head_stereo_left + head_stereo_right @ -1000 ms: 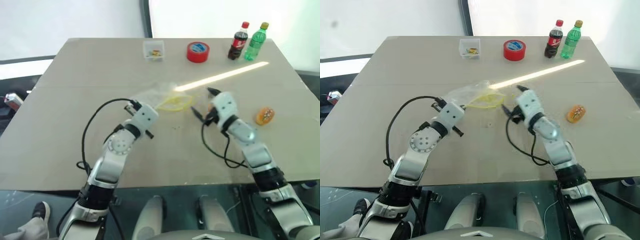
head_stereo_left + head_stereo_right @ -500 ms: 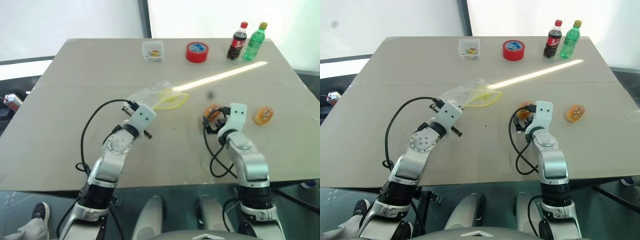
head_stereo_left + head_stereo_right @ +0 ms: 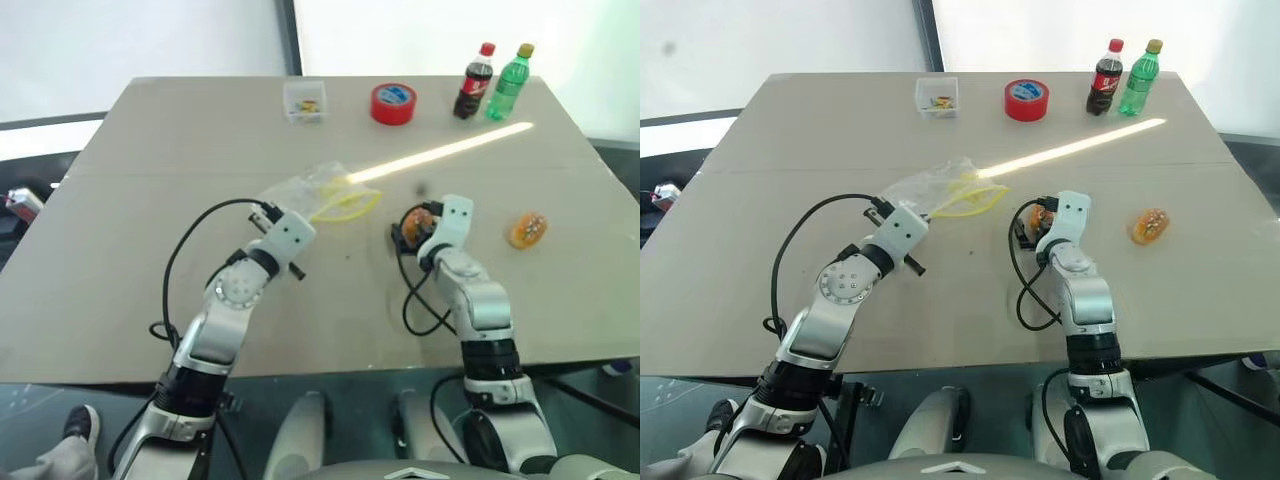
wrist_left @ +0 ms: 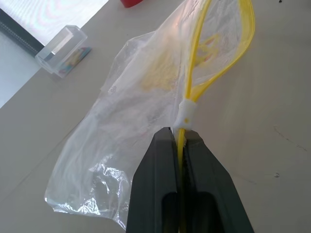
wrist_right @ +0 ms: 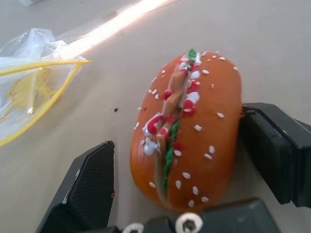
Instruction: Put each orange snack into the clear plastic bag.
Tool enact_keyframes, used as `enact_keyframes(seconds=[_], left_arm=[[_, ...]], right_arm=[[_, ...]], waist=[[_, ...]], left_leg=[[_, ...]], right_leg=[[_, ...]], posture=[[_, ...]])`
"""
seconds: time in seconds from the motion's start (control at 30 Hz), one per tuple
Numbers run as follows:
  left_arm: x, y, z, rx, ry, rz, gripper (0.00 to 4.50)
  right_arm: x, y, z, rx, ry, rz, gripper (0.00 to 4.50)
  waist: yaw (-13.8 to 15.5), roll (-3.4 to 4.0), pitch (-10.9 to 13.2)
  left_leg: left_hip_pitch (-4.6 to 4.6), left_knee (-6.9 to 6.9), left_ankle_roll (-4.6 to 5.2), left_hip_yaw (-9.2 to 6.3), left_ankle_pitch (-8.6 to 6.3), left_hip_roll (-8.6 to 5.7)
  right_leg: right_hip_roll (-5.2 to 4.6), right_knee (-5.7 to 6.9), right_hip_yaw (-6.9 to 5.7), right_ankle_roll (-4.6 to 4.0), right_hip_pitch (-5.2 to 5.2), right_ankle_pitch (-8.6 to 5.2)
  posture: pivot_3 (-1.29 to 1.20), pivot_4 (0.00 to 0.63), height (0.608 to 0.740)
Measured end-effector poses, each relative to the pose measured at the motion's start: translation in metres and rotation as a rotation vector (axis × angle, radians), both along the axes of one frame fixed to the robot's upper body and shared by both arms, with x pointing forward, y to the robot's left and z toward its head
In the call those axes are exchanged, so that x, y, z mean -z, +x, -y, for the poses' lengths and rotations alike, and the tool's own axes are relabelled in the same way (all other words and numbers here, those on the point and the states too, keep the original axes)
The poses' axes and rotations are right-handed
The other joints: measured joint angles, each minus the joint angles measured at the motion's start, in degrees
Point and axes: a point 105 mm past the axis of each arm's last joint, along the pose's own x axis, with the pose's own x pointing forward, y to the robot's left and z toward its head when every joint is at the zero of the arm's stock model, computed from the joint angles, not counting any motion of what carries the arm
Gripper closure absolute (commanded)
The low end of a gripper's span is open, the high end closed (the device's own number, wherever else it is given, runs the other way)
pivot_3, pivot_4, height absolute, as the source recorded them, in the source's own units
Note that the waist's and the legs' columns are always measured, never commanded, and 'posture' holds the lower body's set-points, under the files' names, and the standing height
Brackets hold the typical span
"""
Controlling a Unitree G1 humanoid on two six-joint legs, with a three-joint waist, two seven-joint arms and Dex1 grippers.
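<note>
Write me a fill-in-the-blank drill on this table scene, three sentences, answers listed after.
1. The left end effector is shut on the clear plastic bag's ____ zip strip.
2. The right end effector's open fingers straddle an ____ snack.
3. The red tape roll stands between the small clear box and the ____ bottle.

Answers: yellow; orange; cola

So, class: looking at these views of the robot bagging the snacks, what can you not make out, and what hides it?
- Contents of the small clear box: too small in the head views, blurred in the left wrist view.
- Bottle labels: too small.
- The yellowish item inside the clear plastic bag: blurred by crinkled film.
- Whether the right gripper fingers touch the orange snack: its bulk hides the contact.
- The snack's underside: hidden against the table.
</note>
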Motion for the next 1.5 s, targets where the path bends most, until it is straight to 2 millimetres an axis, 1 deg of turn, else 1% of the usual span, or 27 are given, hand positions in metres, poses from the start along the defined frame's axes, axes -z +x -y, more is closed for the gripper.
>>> enact_keyframes(seconds=[0.07, 0.1, 0.13, 0.2, 0.23, 0.33, 0.43, 0.57, 0.67, 0.8, 0.9, 1.03, 1.1, 1.17, 1.27, 1.43, 1.5], left_arm=[[0.0, 0.0, 0.0, 0.002, 0.0, -0.001, 4.5], [0.0, 0.0, 0.001, 0.002, 0.001, -0.001, 4.5], [0.0, 0.0, 0.001, 0.002, 0.001, -0.001, 4.5], [0.001, 0.0, 0.001, 0.003, 0.001, -0.002, 4.5], [0.001, 0.0, 0.001, 0.004, 0.0, -0.002, 4.5], [0.001, 0.0, 0.002, 0.004, -0.001, -0.003, 4.5], [0.001, 0.0, 0.002, 0.005, -0.001, -0.003, 4.5], [0.001, 0.0, 0.003, 0.007, -0.003, -0.003, 4.5], [-0.001, -0.001, 0.007, 0.025, -0.019, 0.012, 4.5], [-0.002, -0.002, 0.014, 0.056, -0.03, 0.022, 4.5], [-0.006, -0.004, 0.019, 0.091, -0.036, 0.041, 4.5], [-0.008, -0.008, 0.03, 0.167, -0.013, 0.058, 4.5], [-0.008, -0.011, 0.038, 0.214, -0.006, 0.066, 4.5], [-0.009, -0.012, 0.041, 0.226, -0.008, 0.076, 4.5], [-0.011, -0.013, 0.043, 0.241, -0.011, 0.086, 4.5], [-0.011, -0.011, 0.043, 0.213, -0.019, 0.094, 4.5], [-0.011, -0.009, 0.04, 0.186, -0.023, 0.09, 4.5]], right_arm=[[0.001, 0.001, 0.002, 0.007, -0.021, 0.008, 0.89], [0.002, 0.002, 0.003, 0.011, -0.031, 0.01, 1.31], [0.002, 0.002, 0.006, 0.02, -0.044, 0.011, 1.85], [0.003, 0.002, 0.011, 0.029, -0.062, 0.019, 2.77], [0.003, 0.002, 0.014, 0.031, -0.076, 0.026, 3.11], [0.002, 0.002, 0.02, 0.007, -0.143, 0.064, 3.11], [-0.007, 0.002, 0.022, -0.069, -0.184, 0.128, 3.11], [-0.026, -0.013, 0.004, -0.344, -0.238, 0.24, 3.11], [-0.03, -0.023, -0.013, -0.505, -0.277, 0.277, 3.11], [-0.034, -0.028, -0.033, -0.615, -0.286, 0.298, 3.11], [-0.04, -0.023, -0.045, -0.647, -0.269, 0.303, 3.11], [-0.036, -0.014, -0.051, -0.66, -0.285, 0.282, 3.11], [-0.036, -0.01, -0.052, -0.68, -0.314, 0.279, 3.11], [-0.033, -0.008, -0.051, -0.7, -0.359, 0.285, 3.11], [-0.024, -0.003, -0.045, -0.72, -0.45, 0.278, 3.11], [-0.02, 0.003, -0.034, -0.702, -0.526, 0.305, 3.11], [-0.021, 0.005, -0.024, -0.689, -0.595, 0.329, 3.11]], waist=[[0.0, 0.0, 0.0], [0.0, 0.0, 0.0], [0.0, 0.0, 0.0], [0.0, 0.0, 0.0], [-0.1, 0.0, 0.0], [0.0, 0.0, 0.0], [0.0, 0.0, 0.0], [-0.2, 0.0, 0.0], [-0.1, 0.0, 0.0], [-0.1, 0.0, 0.0], [0.0, 0.0, 0.0], [0.1, 0.0, 0.0], [0.2, 0.0, 0.0], [0.1, 0.0, 0.0], [0.1, 0.0, 0.0], [0.1, 0.0, 0.0], [0.1, 0.0, 0.0]], left_leg=[[0.0, 0.0, 0.0, -0.01, 0.0, 0.0], [0.01, 0.0, 0.0, -0.01, 0.0, 0.0], [0.01, 0.0, 0.0, -0.01, 0.0, 0.0], [0.01, 0.0, 0.0, -0.02, 0.0, 0.01], [0.01, 0.0, 0.0, -0.01, 0.0, 0.01], [0.01, 0.0, 0.0, 0.0, 0.0, 0.0], [0.01, 0.0, 0.0, 0.01, 0.0, 0.0], [0.01, 0.0, 0.01, 0.02, 0.0, 0.02], [0.01, 0.0, 0.01, 0.0, 0.0, 0.03], [0.01, 0.01, 0.01, 0.0, 0.0, 0.03], [0.01, 0.01, 0.0, -0.01, 0.0, 0.03], [0.01, 0.01, 0.0, 0.01, 0.0, 0.0], [0.01, 0.01, 0.0, 0.0, 0.0, -0.01], [0.0, 0.01, 0.0, -0.01, 0.0, 0.0], [0.01, 0.01, 0.0, 0.01, 0.0, 0.0], [0.01, 0.01, 0.0, 0.0, 0.0, 0.0], [0.0, 0.01, 0.01, 0.01, 0.0, -0.01]], right_leg=[[0.0, 0.01, 0.0, 0.0, 0.0, 0.0], [0.0, 0.02, 0.0, 0.0, 0.0, 0.0], [0.01, 0.02, -0.01, 0.0, 0.0, 0.0], [0.01, 0.02, -0.01, 0.0, 0.0, 0.0], [0.01, 0.02, -0.01, 0.0, 0.0, 0.0], [0.01, 0.02, 0.0, 0.0, 0.0, 0.0], [0.01, 0.01, 0.0, 0.0, 0.0, 0.0], [0.03, 0.0, 0.0, 0.01, 0.0, -0.01], [0.04, 0.0, -0.01, 0.01, 0.01, -0.01], [0.03, 0.0, 0.0, 0.01, 0.0, 0.0], [0.03, 0.0, -0.01, 0.0, 0.01, 0.0], [0.0, -0.01, 0.0, 0.0, 0.01, 0.0], [0.0, -0.02, -0.01, 0.0, 0.01, 0.0], [0.0, -0.02, -0.01, 0.0, 0.01, 0.0], [0.0, -0.02, -0.01, 0.0, 0.01, 0.0], [0.01, 0.0, -0.01, 0.0, 0.01, 0.0], [0.0, -0.01, 0.0, 0.0, 0.01, 0.0]], posture=[[0.0, 0.15, 0.74], [0.0, 0.15, 0.74], [0.0, 0.15, 0.74], [0.0, 0.15, 0.74], [0.0, 0.15, 0.74], [0.0, 0.15, 0.74], [0.0, 0.15, 0.74], [0.0, 0.15, 0.74], [0.0, 0.15, 0.74], [0.0, 0.15, 0.74], [0.0, 0.15, 0.74], [0.0, 0.15, 0.74], [0.0, 0.15, 0.74], [0.0, 0.15, 0.74], [0.0, 0.15, 0.74], [0.0, 0.15, 0.74], [0.0, 0.15, 0.74]])
